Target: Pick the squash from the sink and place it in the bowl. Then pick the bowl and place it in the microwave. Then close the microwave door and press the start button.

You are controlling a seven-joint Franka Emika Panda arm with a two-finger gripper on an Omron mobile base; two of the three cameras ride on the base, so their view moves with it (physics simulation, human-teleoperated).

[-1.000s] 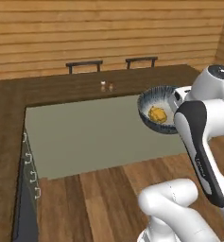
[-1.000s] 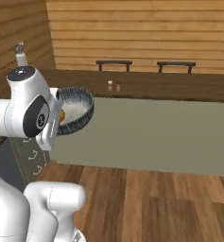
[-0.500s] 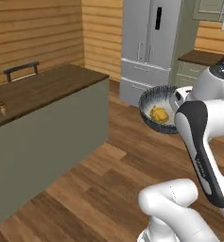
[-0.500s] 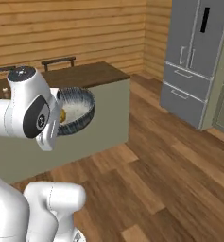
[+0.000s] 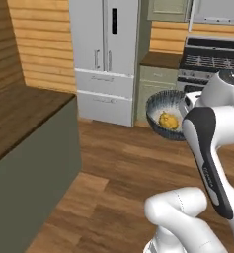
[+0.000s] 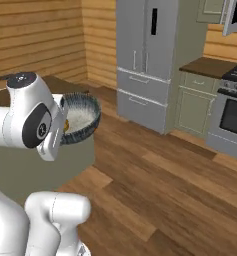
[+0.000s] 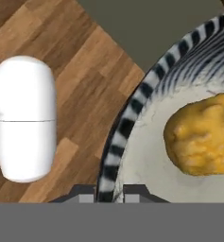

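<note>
The kitchen ahead holds a tall grey refrigerator (image 5: 104,59) and, to its right, a black-and-silver stove (image 5: 207,59) with pale green cabinets (image 6: 194,107) between them, above a wood plank floor (image 6: 170,190). In front of these the arm carries the bowl (image 5: 165,116) in the air, clear of any counter, with the squash (image 5: 169,120) lying inside on the pale speckled bottom. The gripper (image 7: 108,194) is narrowed onto the bowl's rim: in the hand view the striped edge runs down between the two fingertips, so it holds the bowl by one side of the wall. The bowl looks stiff and probably ceramic, so fairly heavy for an edge pinch and breakable if dropped; held at one point of the rim, it would tend to swing or tip. The squash looks light, firm and lumpy, and being loose it could roll toward the low side if the bowl tilts. A level, slow carry seems wise.
</note>
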